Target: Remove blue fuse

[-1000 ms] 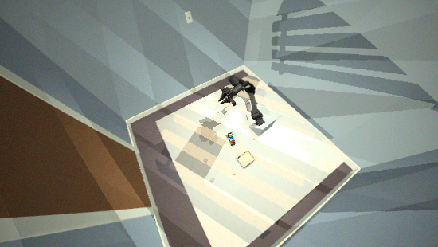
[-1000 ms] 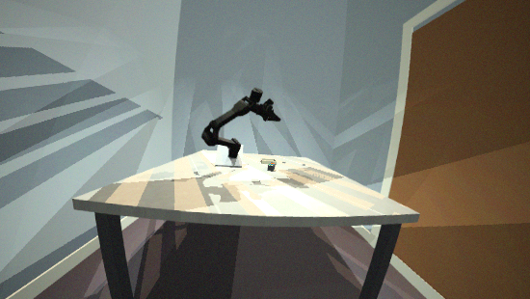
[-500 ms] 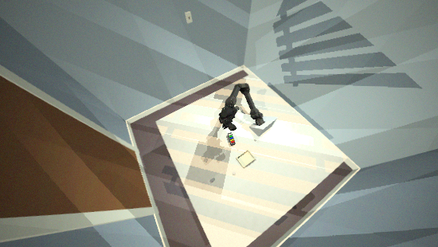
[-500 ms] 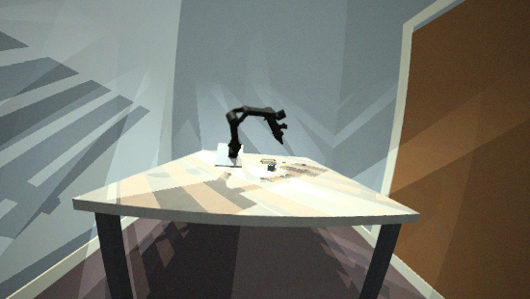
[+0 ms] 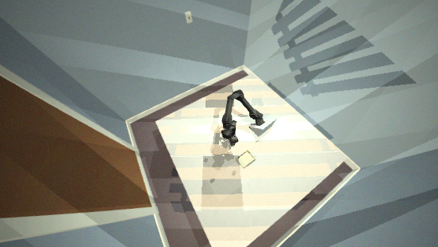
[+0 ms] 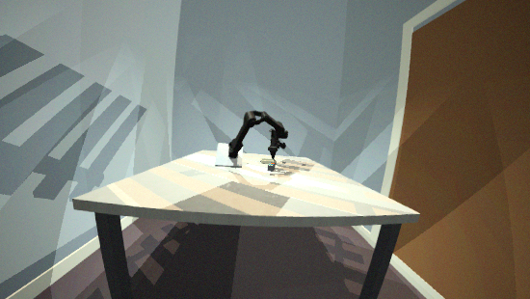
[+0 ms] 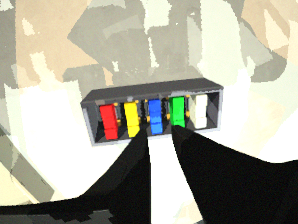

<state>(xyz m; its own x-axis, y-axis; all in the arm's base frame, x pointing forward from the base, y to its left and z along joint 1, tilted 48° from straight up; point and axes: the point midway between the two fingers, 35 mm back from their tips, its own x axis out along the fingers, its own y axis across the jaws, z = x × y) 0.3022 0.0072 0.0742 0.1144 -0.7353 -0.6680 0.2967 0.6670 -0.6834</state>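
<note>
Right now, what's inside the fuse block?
Five fuses stand in the fuse block: red, yellow, blue, green, white. The tool's fingers cover the yellow and green fuses' lower ends; the slot bottoms are hidden.

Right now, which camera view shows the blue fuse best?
The wrist view: the blue fuse sits plainly in the fuse block, between yellow and green. The exterior view shows only a tiny coloured speck under the gripper. In the top view the arm hides it.
</note>
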